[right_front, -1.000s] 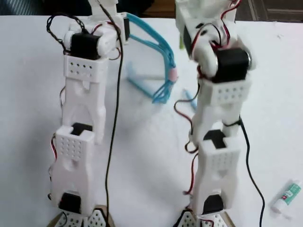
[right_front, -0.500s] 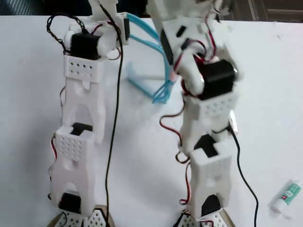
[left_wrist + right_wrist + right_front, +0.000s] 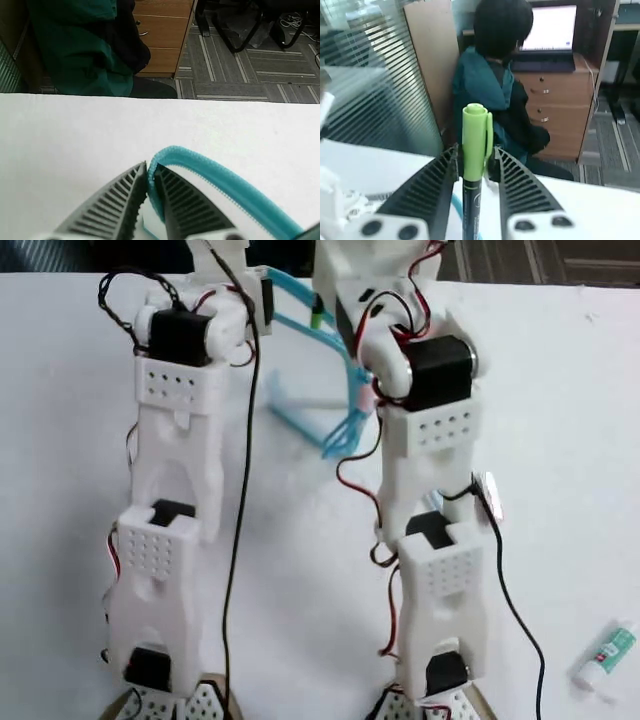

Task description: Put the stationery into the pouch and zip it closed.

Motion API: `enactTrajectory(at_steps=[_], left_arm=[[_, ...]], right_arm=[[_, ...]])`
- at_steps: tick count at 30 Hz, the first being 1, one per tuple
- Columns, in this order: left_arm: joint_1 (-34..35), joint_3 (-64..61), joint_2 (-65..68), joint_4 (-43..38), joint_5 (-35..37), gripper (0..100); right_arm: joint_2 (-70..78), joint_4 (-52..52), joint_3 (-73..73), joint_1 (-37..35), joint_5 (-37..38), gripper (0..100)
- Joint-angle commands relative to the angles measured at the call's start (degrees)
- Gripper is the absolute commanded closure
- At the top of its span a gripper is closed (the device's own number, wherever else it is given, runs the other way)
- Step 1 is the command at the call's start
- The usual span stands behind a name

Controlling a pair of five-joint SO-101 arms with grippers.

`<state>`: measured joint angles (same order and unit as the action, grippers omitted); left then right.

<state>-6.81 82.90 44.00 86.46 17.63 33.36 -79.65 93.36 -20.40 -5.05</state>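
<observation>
White tabletop [image 3: 560,390] carried both arms side by side, with wooden drawers and a carpeted office floor beyond its far edge in the wrist views. The pouch [image 3: 345,435], clear with bright blue edging, lay on the far part of the tabletop between the two arms, and its blue edges ran well apart from each other. A small pink piece [image 3: 366,395] showed against the blue edge next to the right arm [image 3: 430,430]; what it was could not be told.

The left arm [image 3: 175,390] stretched toward the far corner of the pouch. In its wrist view the left claw [image 3: 150,172] was clenched on the blue edge of the pouch [image 3: 215,175], with the strip pinched between the two ribbed black fingertips and curving away from them over the white surface.

The right claw [image 3: 473,152] gripped a green pen [image 3: 476,130], with both fingers pressed against the barrel and the capped end standing out past the fingertips. From the high view a short length of the green pen [image 3: 318,308] showed by the right arm's wrist, just beside the pouch's far blue edge; whether it was over the opening or merely next to it could not be told.

A glue stick [image 3: 605,655] with a green label lay on its side at the near right corner of the tabletop, well apart from the pouch and from both claws.
</observation>
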Motion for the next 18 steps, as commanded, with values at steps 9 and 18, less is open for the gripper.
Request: enactTrajectory(at_steps=[9, 18], left_arm=[[0.13, -0.09, 1.98, 0.00, 0.62, 98], [0.13, -0.09, 1.98, 0.00, 0.62, 98]], right_arm=[[-0.92, -14.99, 0.53, -2.51, -0.18, 98.1], [-0.92, -18.59, 2.11, -4.26, 5.80, 90.6]])
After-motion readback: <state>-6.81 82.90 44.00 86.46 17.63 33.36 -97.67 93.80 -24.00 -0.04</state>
